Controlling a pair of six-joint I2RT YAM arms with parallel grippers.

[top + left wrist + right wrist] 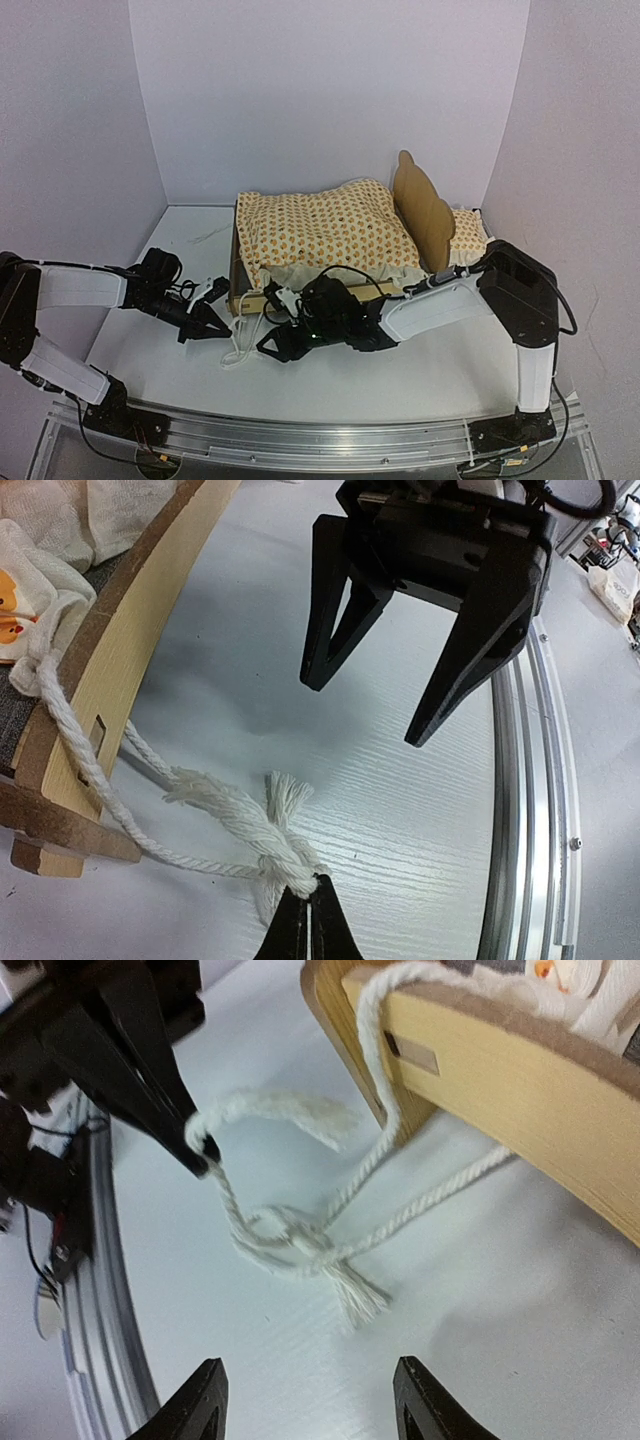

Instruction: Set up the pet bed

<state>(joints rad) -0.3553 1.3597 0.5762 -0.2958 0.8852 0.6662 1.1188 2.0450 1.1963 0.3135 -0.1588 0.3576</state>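
White table [450, 370], walls [330, 90] seemingly lilac

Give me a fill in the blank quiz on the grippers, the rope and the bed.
1. The left gripper is ____ on the rope.
2. The right gripper is ____, holding nothing.
3. The knotted rope is ____ in colour.
4. The cushion on the bed has ____ spots.
Answers: shut; open; white; orange.

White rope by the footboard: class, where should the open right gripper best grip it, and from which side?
Probably the frayed tail jutting from the knot, from above: it lies flat, free, pointing toward the right gripper; the left gripper pinches the rope beyond.
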